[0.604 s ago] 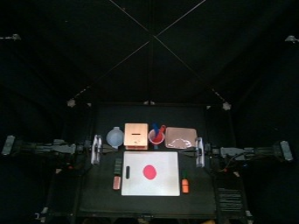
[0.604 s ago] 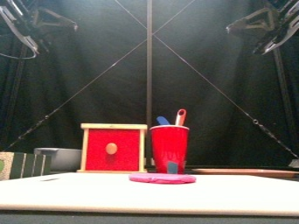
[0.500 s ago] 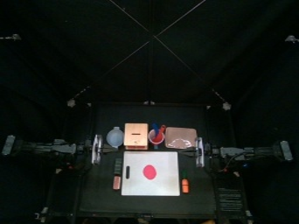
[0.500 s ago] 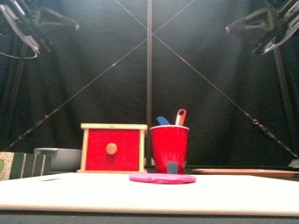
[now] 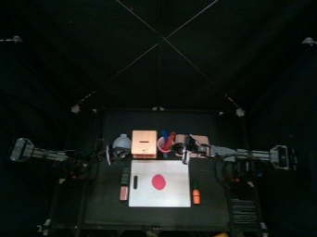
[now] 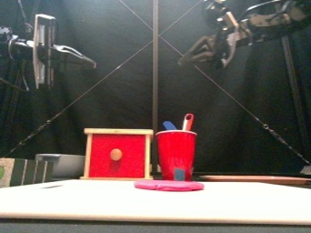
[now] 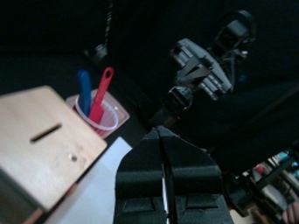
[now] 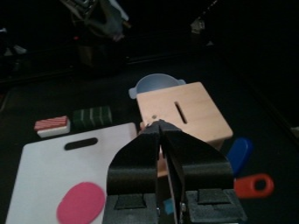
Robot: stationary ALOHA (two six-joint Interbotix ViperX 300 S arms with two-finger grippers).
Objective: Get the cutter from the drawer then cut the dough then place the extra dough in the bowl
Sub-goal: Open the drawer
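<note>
Both arms have swung inward; left pincer [image 7: 156,133] and right pincer [image 8: 158,129] are closed and empty (jaws pressed together). Red dough [image 5: 155,180] lies on the white board [image 5: 173,195], wooden box [image 5: 145,143] behind it, drawer [image 6: 118,155] shut.

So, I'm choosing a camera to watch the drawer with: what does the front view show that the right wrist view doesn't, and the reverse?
Only the front view shows the red drawer front, with its knob, of the wooden box, and the wall of the red cup. Only the right wrist view shows the box's top with its slot, the inside of the blue-grey bowl beside the box, and the right gripper shut. Both show the box, the pink dough on the white board, and the blue and red toy knives.
</note>
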